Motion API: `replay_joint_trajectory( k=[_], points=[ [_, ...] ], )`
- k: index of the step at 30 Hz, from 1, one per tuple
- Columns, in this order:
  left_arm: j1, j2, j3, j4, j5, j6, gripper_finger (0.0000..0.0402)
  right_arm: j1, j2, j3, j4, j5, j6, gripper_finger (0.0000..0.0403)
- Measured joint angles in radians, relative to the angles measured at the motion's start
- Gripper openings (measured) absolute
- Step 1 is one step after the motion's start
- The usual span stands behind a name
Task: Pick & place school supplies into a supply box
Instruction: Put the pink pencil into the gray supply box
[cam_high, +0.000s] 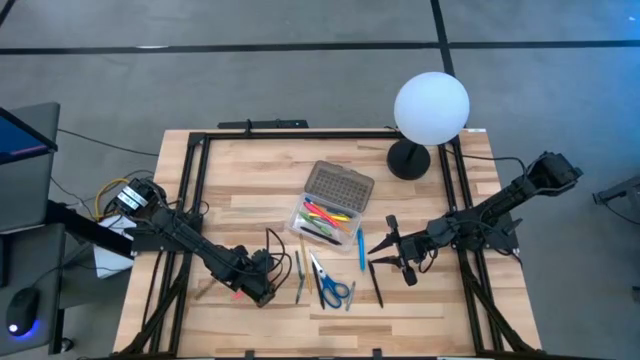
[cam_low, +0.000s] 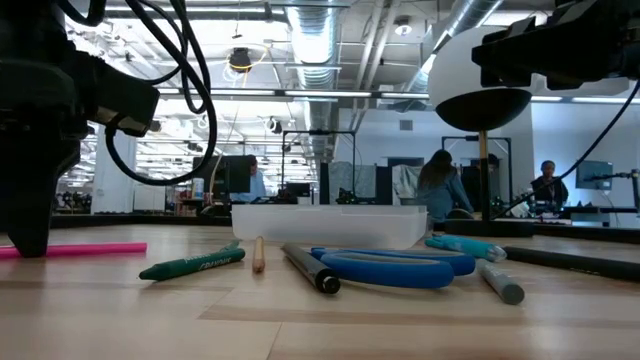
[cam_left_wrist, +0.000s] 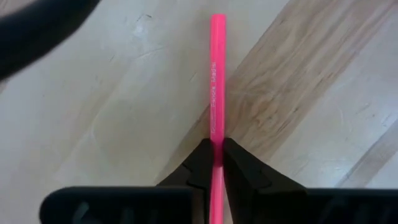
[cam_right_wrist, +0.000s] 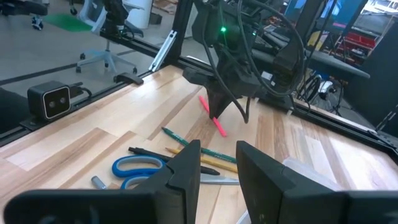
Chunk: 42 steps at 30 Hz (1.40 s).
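Left fingers (cam_left_wrist: 216, 163): closed on pink pen (cam_left_wrist: 216, 81) lying on the bench (cam_left_wrist: 112, 112).
Right fingers (cam_right_wrist: 217, 163): parted, empty, above bench.
Room: people at desks behind.

Little can be read here. The thin pink pencil (cam_left_wrist: 216, 87) lying on the light wooden tabletop (cam_left_wrist: 124, 93) carries a line of small paler printing along its barrel, but the letters are too fine to make out. The dark green crayon-like marker (cam_low: 192, 264), lying near the tabletop's front edge in the low view, bears pale lettering along its side, also not legible. No other label, brand, number or sign is readable.
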Motion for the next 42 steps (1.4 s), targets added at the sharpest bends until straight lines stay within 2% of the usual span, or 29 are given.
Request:
replay_joint_trajectory(
  k=[6,12,18,24,31,35,42],
  points=[
    [0.008,0.001,-0.001,0.005,-0.029,0.137,0.0019,0.000,0.000,0.000,0.000,0.000,0.000,0.0097],
    [0.010,0.003,-0.002,0.056,-0.080,0.465,0.0005,0.000,0.000,0.000,0.000,0.000,0.000,0.0097],
    [0.011,0.004,-0.002,0.065,-0.086,0.657,0.0012,0.000,0.000,0.000,-0.012,0.000,0.010,0.0097],
    [0.022,0.004,-0.002,0.065,-0.066,0.670,0.0015,0.000,0.000,0.000,-0.029,0.001,0.024,0.0097],
    [0.023,0.004,-0.003,0.083,-0.064,0.786,0.0035,0.000,0.000,0.000,-0.029,0.002,0.025,0.0097],
    [0.030,0.004,-0.003,0.085,-0.058,0.803,0.0039,0.000,0.000,0.000,-0.029,0.002,0.025,0.0097],
    [0.044,0.002,-0.003,0.087,-0.057,0.798,0.0008,0.000,0.000,0.000,-0.030,0.002,0.025,0.0097]
  ],
)
